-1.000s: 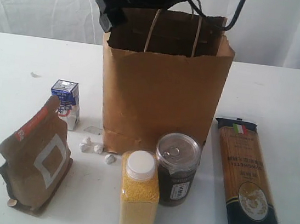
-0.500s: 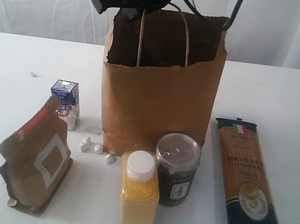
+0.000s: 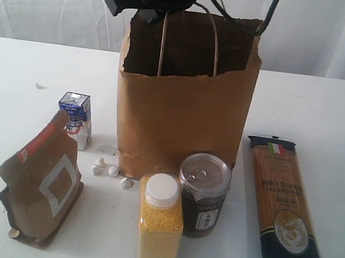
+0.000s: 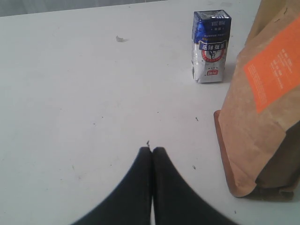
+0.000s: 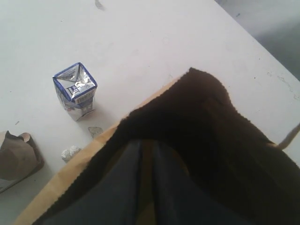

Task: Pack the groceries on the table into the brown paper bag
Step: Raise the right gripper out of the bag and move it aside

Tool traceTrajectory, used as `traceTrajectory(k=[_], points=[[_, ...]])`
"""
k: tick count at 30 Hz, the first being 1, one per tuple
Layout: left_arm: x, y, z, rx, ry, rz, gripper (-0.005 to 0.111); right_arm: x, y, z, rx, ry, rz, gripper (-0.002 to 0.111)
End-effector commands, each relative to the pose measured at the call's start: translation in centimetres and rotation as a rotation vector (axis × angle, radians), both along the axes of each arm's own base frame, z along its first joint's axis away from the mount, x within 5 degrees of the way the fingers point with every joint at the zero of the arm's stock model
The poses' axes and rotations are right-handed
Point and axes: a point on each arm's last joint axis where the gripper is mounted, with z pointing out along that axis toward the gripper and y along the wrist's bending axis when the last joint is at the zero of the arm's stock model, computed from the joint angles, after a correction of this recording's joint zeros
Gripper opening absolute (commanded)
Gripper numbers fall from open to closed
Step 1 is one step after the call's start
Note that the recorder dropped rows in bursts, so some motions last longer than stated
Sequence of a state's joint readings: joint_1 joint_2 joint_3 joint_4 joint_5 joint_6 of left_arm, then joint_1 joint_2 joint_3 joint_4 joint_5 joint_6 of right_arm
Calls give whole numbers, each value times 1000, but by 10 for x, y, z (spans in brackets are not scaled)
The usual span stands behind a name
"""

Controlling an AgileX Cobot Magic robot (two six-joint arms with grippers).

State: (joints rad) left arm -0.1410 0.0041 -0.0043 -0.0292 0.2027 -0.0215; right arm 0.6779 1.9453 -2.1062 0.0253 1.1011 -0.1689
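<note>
Kraft-brown and upright, the brown paper bag [image 3: 180, 117] stands mid-table [image 3: 326, 117] with the right gripper [image 5: 146, 173] at its mouth, at twelve o'clock. I cannot tell whether its jaws pinch paper. The left gripper [image 4: 152, 157] hangs pressed closed and empty well short of the small blue-white carton [image 3: 75, 116], at the bag's nine o'clock. A sideways pull could tear the rim, or tip the light bag onto the dark can [image 3: 202, 193] and yellow-grain bottle [image 3: 158, 226] at six o'clock.

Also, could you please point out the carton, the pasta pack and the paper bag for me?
carton [image 3: 75, 119]: exterior view, on its front face.
pasta pack [image 3: 284, 207]: exterior view, mid-length on its top face.
paper bag [image 3: 179, 123]: exterior view, on its front wall.
</note>
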Motion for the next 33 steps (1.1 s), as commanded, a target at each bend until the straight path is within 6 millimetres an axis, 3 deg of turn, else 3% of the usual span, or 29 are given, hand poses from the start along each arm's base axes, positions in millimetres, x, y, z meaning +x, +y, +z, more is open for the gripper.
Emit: traceTrajectory(k=[1, 5, 8, 10, 25, 29, 32, 33], points=[[0, 0, -1, -2, 0, 1, 0, -2, -1, 5, 8, -19, 8, 34], [0, 0, -1, -2, 0, 1, 0, -1, -1, 6, 17, -31, 8, 72], [0, 0, -1, -2, 0, 1, 0, -1, 1, 7, 30, -46, 9, 88], [0, 0, -1, -2, 0, 1, 0, -2, 4, 9, 43, -62, 15, 91], [0, 0, -1, -2, 0, 1, 0, -11, 25, 16, 105, -156, 80, 90], [0, 0, -1, -2, 0, 1, 0, -22, 28, 29, 140, -190, 99, 81], [0, 0, -1, -2, 0, 1, 0, -40, 27, 45, 157, -196, 121, 63], [0, 0, -1, -2, 0, 1, 0, -49, 27, 49, 162, -174, 122, 52]])
